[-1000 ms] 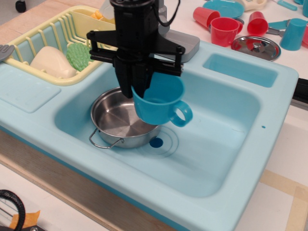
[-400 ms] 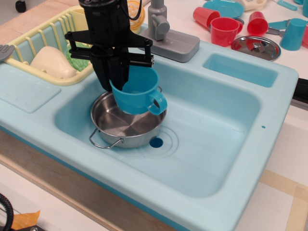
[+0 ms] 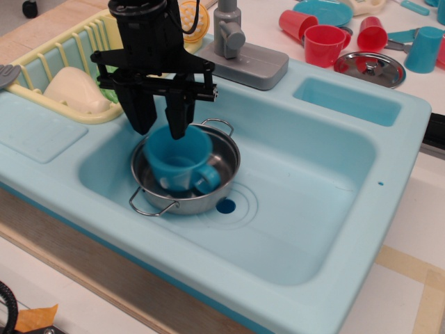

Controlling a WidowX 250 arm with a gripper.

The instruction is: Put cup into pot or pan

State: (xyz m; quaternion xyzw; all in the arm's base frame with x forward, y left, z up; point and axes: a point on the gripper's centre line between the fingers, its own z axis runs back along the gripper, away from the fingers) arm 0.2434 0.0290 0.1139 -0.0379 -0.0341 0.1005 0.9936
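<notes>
White counter (image 3: 417, 229) carries blue toy sink (image 3: 361, 146), red cups (image 3: 323, 43), steel lid (image 3: 370, 68).

One near view — high, front-angled over sink (image 3: 389, 104).

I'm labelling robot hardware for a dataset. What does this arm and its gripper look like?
The gripper is matte black all over, with two broad tapering fingers hanging from a horizontal black crossbar fitted with small screws. Above it sits a blocky black housing with a thin black cable looping beside it. No markings are legible.
</notes>
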